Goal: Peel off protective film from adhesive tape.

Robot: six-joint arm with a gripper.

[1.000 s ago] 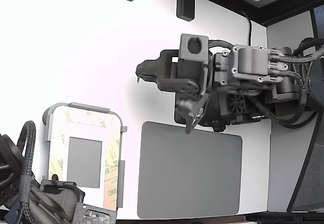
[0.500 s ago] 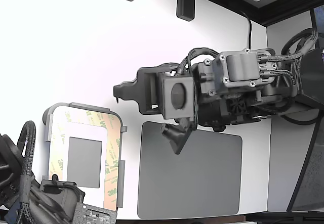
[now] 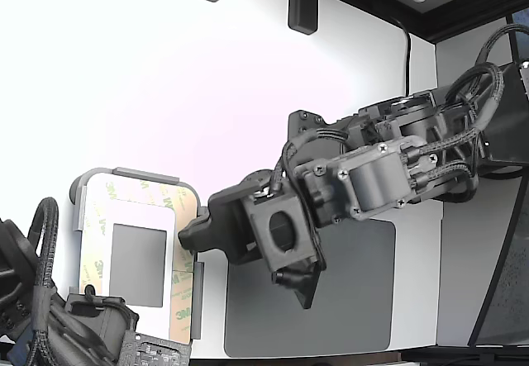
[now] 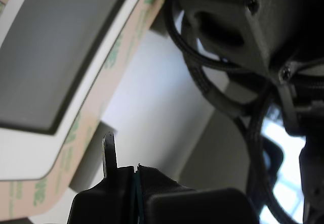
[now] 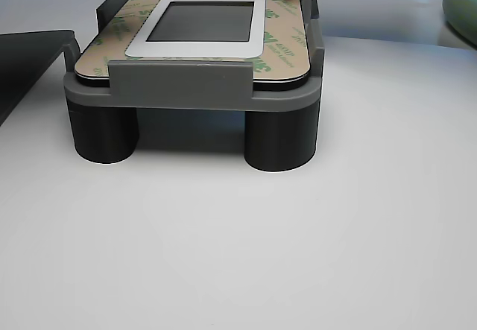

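Pincer of thin metal blades nearly closed, empty, beside matte tan protective film.

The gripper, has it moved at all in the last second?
Yes. The gripper has swung down and toward the exterior view's left, from above the mat to the plate's edge.

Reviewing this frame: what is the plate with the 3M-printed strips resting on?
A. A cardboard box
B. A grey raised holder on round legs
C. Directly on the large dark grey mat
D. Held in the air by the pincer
B. The other view shows the white plate seated in a grey holder standing on round legs above the white table, apart from the dark mat.
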